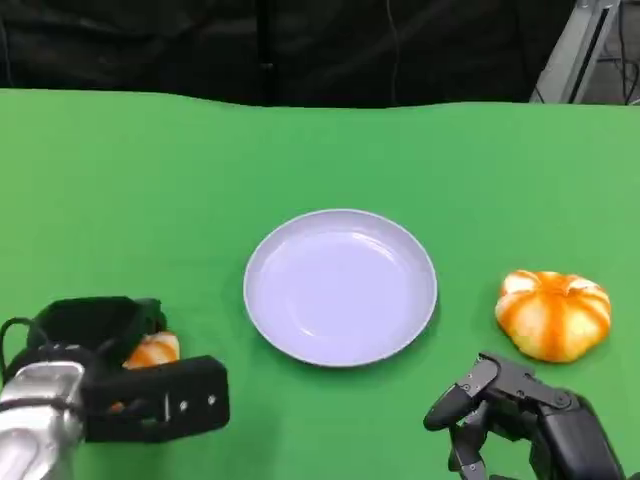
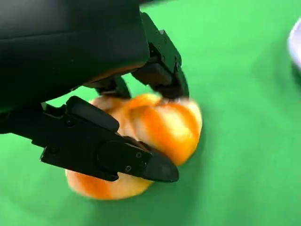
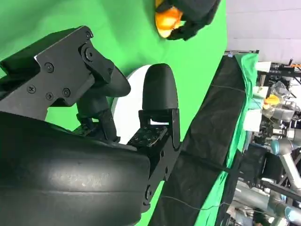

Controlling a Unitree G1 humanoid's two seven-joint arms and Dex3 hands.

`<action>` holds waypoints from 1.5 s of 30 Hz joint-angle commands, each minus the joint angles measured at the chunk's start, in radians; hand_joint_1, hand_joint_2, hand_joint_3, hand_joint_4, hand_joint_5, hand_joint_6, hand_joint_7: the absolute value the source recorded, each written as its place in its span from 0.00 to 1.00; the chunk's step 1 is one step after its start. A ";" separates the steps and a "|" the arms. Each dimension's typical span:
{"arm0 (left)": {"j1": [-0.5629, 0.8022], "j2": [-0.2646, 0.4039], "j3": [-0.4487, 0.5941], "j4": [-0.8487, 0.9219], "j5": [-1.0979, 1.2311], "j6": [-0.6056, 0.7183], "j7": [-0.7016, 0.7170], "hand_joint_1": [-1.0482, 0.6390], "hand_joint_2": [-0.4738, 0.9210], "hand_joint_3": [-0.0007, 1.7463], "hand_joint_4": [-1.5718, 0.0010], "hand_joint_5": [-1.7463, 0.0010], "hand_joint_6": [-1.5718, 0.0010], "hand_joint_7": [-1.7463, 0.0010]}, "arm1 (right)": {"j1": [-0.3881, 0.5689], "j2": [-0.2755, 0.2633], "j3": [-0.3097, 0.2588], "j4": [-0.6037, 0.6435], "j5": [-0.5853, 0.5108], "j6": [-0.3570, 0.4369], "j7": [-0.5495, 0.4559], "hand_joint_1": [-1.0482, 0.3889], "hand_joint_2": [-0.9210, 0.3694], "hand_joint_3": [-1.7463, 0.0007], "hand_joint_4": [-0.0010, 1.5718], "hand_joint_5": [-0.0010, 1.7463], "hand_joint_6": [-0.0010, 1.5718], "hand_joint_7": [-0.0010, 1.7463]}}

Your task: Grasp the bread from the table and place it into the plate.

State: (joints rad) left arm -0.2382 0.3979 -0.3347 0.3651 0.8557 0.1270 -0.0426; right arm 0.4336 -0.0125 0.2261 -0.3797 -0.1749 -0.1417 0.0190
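Near the table's front left corner, the left hand (image 1: 120,375) closes on a bread roll (image 1: 152,351). The left wrist view shows its fingers (image 2: 162,61) curled over the top of the roll (image 2: 160,134), with a thumb-side finger lying across its near flank, so the bread is clasped from above and from the side. Whether the roll is lifted clear of the green table (image 1: 130,190) or resting on it cannot be told. The roll is a rounded, orange-streaked bun with no marked long axis.

Outward from the grasp, the white plate (image 1: 340,287) sits at the middle of the table, bare, toward the robot's right of the held roll and slightly farther from the front edge. This is the relation on which the coming move turns: the carry would run sideways toward the table's centre, then down onto the plate.

A second bread (image 1: 553,314) of the same kind lies near the table's right edge, beside the plate but apart from it. The right hand (image 1: 520,420) hovers at the front right corner, just short of that bread, fingers (image 3: 160,87) loosely bent and apart, holding nothing. The left hand is nearer the roll in play; the right is nearer the other.

No brand, label or legible writing appears on any object.
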 commanded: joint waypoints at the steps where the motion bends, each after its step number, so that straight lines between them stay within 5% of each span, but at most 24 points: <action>1: 0.053 0.011 0.028 -0.012 -0.064 -0.120 0.151 0.43 1.00 0.18 0.47 0.00 0.60 0.02 | 0.004 -0.007 -0.006 -0.010 0.011 -0.004 -0.001 0.75 0.33 0.32 0.43 0.93 0.45 0.76; 4: 0.073 0.022 0.046 -0.021 -0.088 -0.211 0.257 0.46 0.98 0.23 0.46 0.00 0.60 0.00 | 0.003 -0.005 -0.007 -0.008 0.011 -0.005 -0.003 0.75 0.33 0.32 0.43 0.93 0.45 0.76; 8: 0.083 0.030 0.055 -0.024 -0.090 -0.274 0.335 0.48 0.84 0.45 0.48 0.00 0.61 0.00 | 0.003 -0.004 -0.007 -0.008 0.007 -0.004 -0.006 0.75 0.33 0.32 0.43 0.94 0.45 0.76; 16: 0.100 0.024 0.076 -0.069 -0.089 -0.373 0.458 0.49 0.75 0.58 0.49 0.00 0.61 0.00 | 0.004 -0.004 -0.007 -0.008 0.011 -0.002 -0.004 0.75 0.33 0.32 0.43 0.94 0.45 0.76; 21: 0.071 0.008 0.066 -0.064 -0.075 -0.494 0.575 0.50 0.63 0.75 0.44 0.00 0.59 0.00 | 0.006 -0.006 -0.010 -0.005 0.016 -0.004 -0.001 0.75 0.33 0.31 0.43 0.94 0.45 0.76; 33: -0.067 -0.109 0.006 -0.052 -0.058 -0.535 0.578 0.50 0.58 0.83 0.41 0.00 0.56 0.00 | 0.002 -0.007 -0.008 0.002 0.009 -0.012 -0.002 0.74 0.33 0.32 0.43 0.94 0.45 0.76; 45: -0.227 -0.224 -0.072 0.166 -0.090 -0.541 0.530 0.50 0.59 0.79 0.44 0.00 0.56 0.03 | 0.007 0.000 0.002 0.006 0.010 -0.014 -0.007 0.76 0.35 0.29 0.43 0.94 0.46 0.76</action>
State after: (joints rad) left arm -0.4248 0.1737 -0.3998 0.4992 0.7840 -0.4056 0.5173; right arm 0.4312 -0.0114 0.2270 -0.3712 -0.1733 -0.1474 0.0187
